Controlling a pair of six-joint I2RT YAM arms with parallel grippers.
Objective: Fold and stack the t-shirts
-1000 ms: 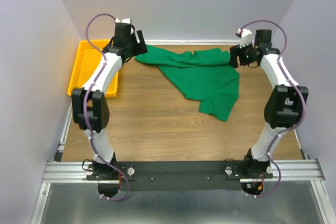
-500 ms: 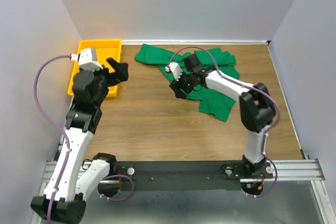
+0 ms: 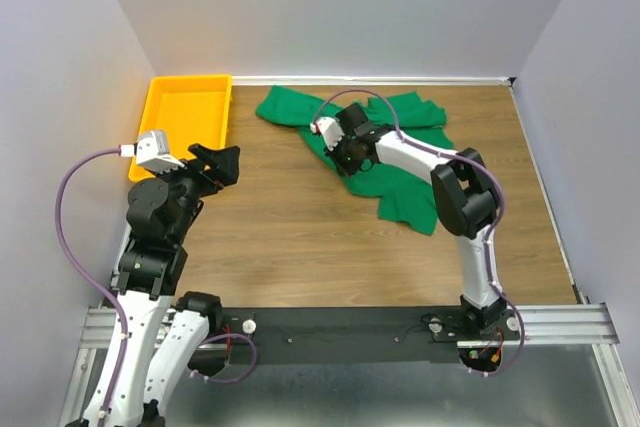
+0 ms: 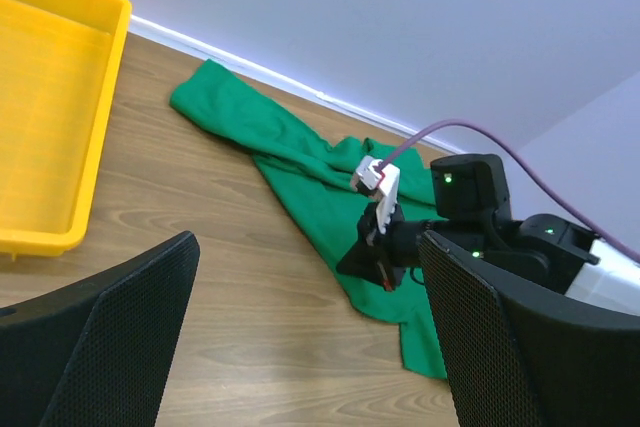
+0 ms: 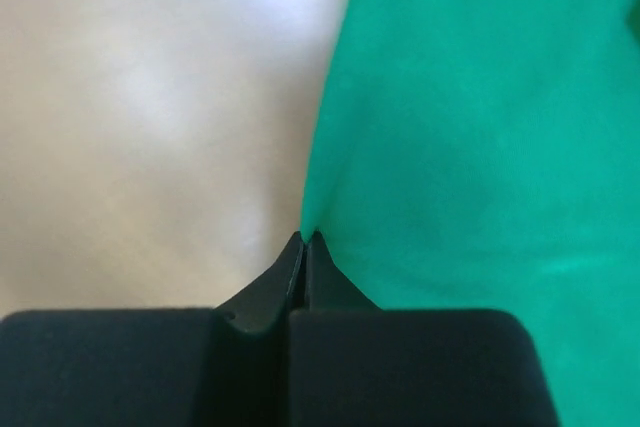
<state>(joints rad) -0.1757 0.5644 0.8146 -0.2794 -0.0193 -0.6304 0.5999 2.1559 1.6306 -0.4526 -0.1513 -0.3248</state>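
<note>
The green t-shirt (image 3: 405, 197) lies crumpled and spread at the back middle of the wooden table, one sleeve trailing toward the back left (image 4: 225, 112). My right gripper (image 3: 342, 161) is down at the shirt's left edge. In the right wrist view its tips (image 5: 308, 238) are pressed together right on the edge of the green cloth (image 5: 480, 127), shut on the t-shirt. My left gripper (image 3: 222, 165) hovers over bare wood to the left of the shirt. Its jaws stand wide open (image 4: 310, 347) with nothing between them.
A yellow bin (image 3: 185, 117) sits at the back left corner, close behind the left gripper, also visible in the left wrist view (image 4: 50, 97). Grey walls enclose the table on three sides. The right arm (image 3: 465, 192) arches over the shirt.
The right gripper has shifted toward the near left to the shirt's edge and closed on it. The left arm has pulled back toward the near left, jaws still wide open.
</note>
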